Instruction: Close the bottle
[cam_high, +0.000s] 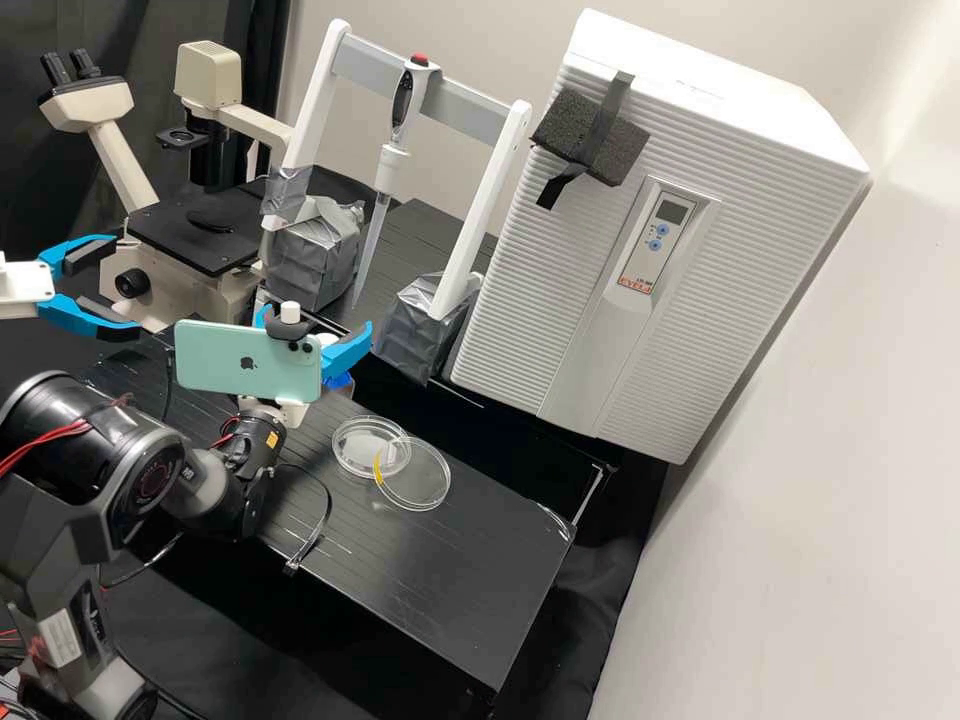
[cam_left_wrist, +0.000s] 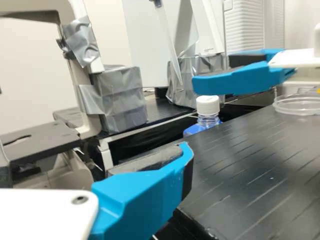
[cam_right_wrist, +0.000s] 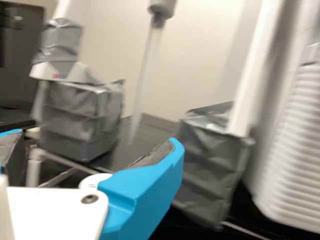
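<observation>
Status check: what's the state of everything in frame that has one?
bottle: upright, by the bench edge
cap: sitting on the bottle; can't tell how tight
right gripper: open, at the cap, not clamped
left gripper: open, empty
petri dish halves: apart, overlapping flat on the bench
pipette: hanging upright on its stand

bench (cam_high: 450, 570): black, slatted | petri dishes (cam_high: 412, 478): two, overlapping | bottle (cam_left_wrist: 206, 117): at bench edge

The bottle (cam_left_wrist: 207, 111) is stood at the rear edge of the bench (cam_high: 450, 570). Two touching dishes (cam_high: 366, 443) are laid on the bench nearby, before the cabinet (cam_high: 640, 230) and right of the microscope (cam_high: 180, 250).
</observation>
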